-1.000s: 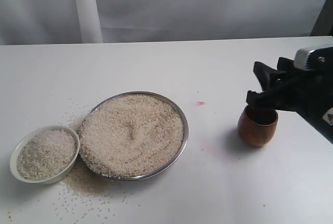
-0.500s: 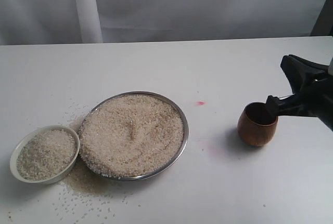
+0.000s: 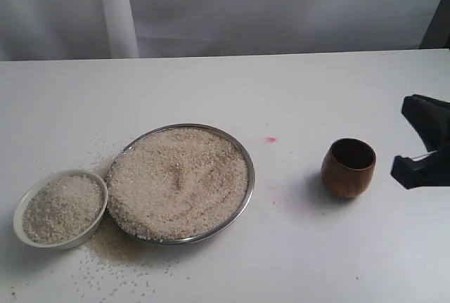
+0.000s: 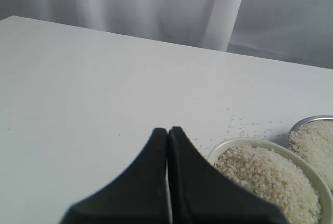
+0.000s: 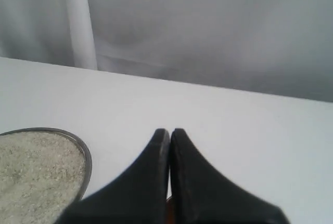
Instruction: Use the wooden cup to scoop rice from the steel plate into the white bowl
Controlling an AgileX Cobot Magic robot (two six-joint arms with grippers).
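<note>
Black and tapered, the left gripper (image 4: 167,129) has its two smooth fingers pressed flat together, empty, just beside the small cream-white ceramic bowl (image 3: 49,244), which holds a low heap of grainy, off-white rice (image 3: 179,180). Touching the bowl's right side is the wide, shallow steel plate (image 3: 250,176), shiny at its thin rim and piled almost level with more grains. Loose grains speckle the matte white table (image 3: 211,85) around both. Well to the right stands the rounded reddish-brown wooden cup (image 3: 348,169), upright, dark inside. The right gripper (image 5: 169,130) hangs near it, apart, apparently clenched on nothing, though the room view crops it.
</note>
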